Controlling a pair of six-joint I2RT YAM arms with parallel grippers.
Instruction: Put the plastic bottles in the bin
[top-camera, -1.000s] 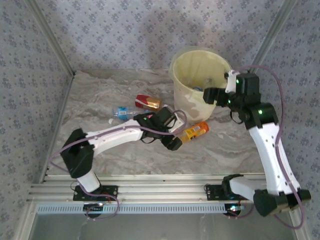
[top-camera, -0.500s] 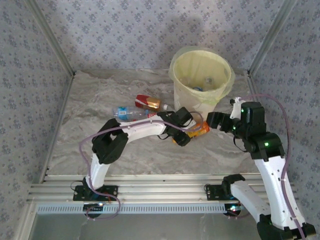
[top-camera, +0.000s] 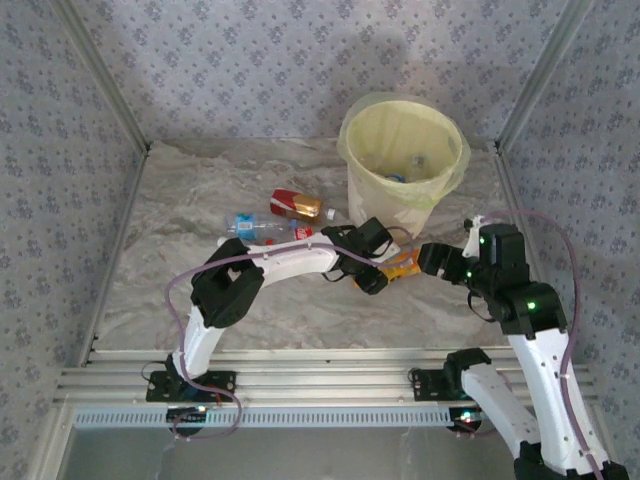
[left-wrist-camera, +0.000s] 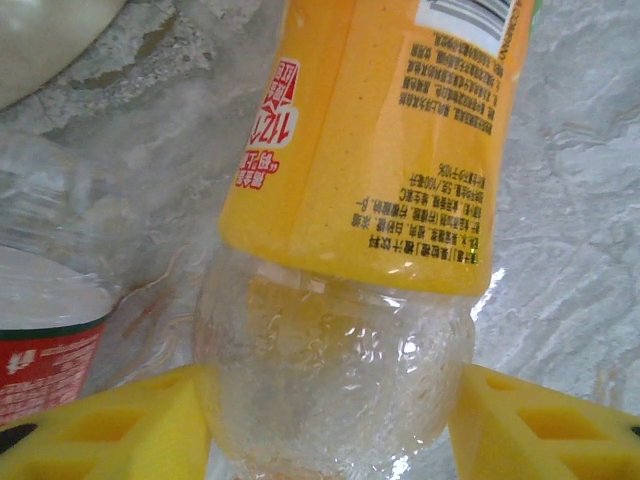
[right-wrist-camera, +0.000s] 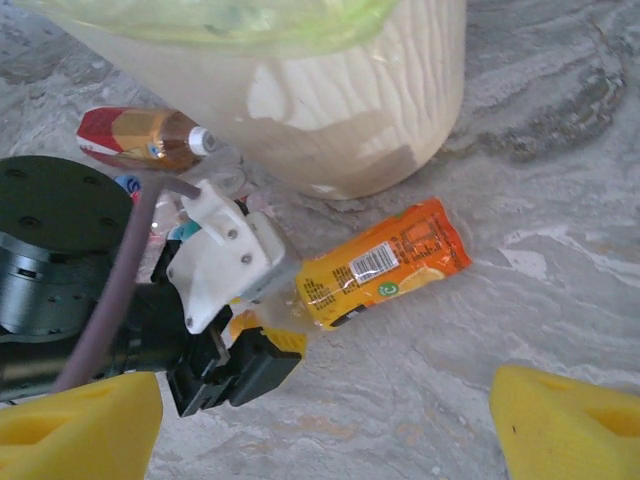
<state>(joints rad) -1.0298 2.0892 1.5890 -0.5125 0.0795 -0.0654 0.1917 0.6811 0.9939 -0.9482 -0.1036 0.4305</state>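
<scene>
An orange-labelled plastic bottle (top-camera: 402, 264) lies on the marble table just in front of the bin (top-camera: 403, 160). My left gripper (top-camera: 372, 264) is closing on its clear end. In the left wrist view the bottle (left-wrist-camera: 370, 150) sits between both yellow pads (left-wrist-camera: 120, 430), which are closing on its sides. My right gripper (top-camera: 440, 260) hovers open just right of the bottle with nothing between its pads (right-wrist-camera: 570, 420). The right wrist view shows the orange bottle (right-wrist-camera: 385, 265) at the left gripper (right-wrist-camera: 255, 315). A red-labelled bottle (top-camera: 295, 205) and a clear blue-labelled bottle (top-camera: 250, 225) lie further left.
The cream bin (right-wrist-camera: 350, 100) has a pale yellow-green liner and several bottles inside. Patterned walls close the table on the left, back and right. The left arm (top-camera: 270, 262) stretches across the middle of the table. Bare marble lies at the front (top-camera: 330, 320).
The left arm reached further right and its jaws began closing on the orange bottle's clear end. The right arm drew back from the bin and came down beside the bottle.
</scene>
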